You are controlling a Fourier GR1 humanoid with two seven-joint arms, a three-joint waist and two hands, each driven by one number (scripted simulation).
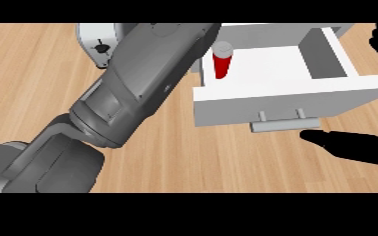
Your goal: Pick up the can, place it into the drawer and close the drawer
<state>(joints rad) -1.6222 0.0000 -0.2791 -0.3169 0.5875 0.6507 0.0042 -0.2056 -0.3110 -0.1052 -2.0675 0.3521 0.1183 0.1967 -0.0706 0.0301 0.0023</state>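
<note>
The red can (pixel 222 63) with a grey top stands upright inside the open white drawer (pixel 310 94), at its left end. My left forearm (pixel 140 87) crosses the view from the lower left up to the top, close to the camera; it hides part of the drawer's left edge, and its hand lies beyond the top edge. My right hand (pixel 345 144) comes in from the right, thumb stretched leftward, just below and right of the drawer's grey handle (pixel 284 125) and apart from it. It holds nothing.
A white and grey appliance (pixel 96 44) sits on the wooden counter (pixel 44 90) at the upper left, partly behind my forearm. A small black shape (pixel 374 40) shows at the right edge, past the drawer's right wall.
</note>
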